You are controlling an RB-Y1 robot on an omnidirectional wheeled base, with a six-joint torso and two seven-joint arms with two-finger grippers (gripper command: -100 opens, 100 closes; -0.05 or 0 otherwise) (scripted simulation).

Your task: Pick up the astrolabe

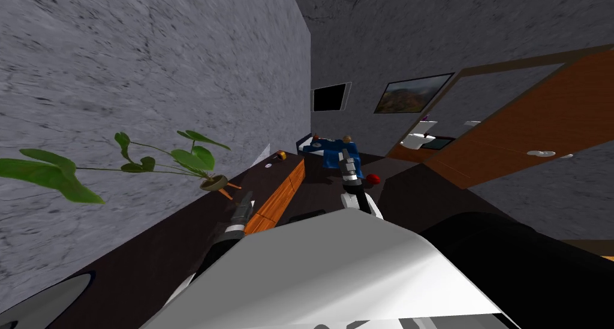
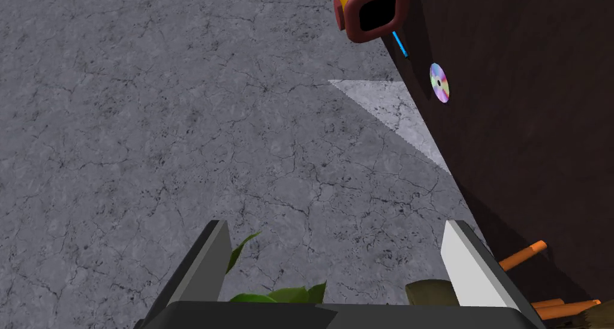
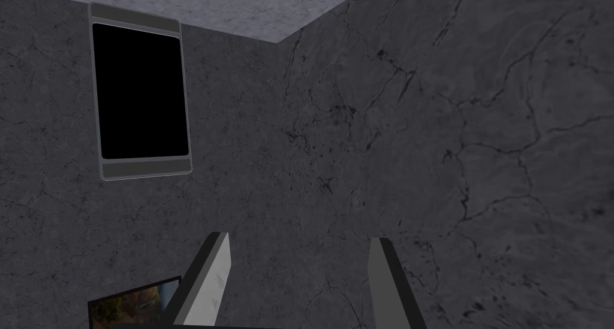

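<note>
Your left gripper [image 1: 244, 203] is hovering over the smooth dark tabletop [image 1: 150, 247] in the head view, with a leafy potted plant [image 1: 213, 181] at its eleven o'clock. Your right gripper [image 1: 346, 162] is pointing toward twelve o'clock, where a small brass-coloured round thing, seemingly the astrolabe [image 1: 346, 139], is sitting on a blue surface [image 1: 327, 147]. In the left wrist view, the flat fingers [image 2: 473, 265] are standing spread and gripping nothing, and an iridescent disc [image 2: 439, 83] is lying beyond them. In the right wrist view, the fingers [image 3: 210, 283] are likewise standing apart, empty.

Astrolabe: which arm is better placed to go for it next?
Right, likely: the right hand is close to the brownish astrolabe; the left hand is back by the potted plant.
</note>
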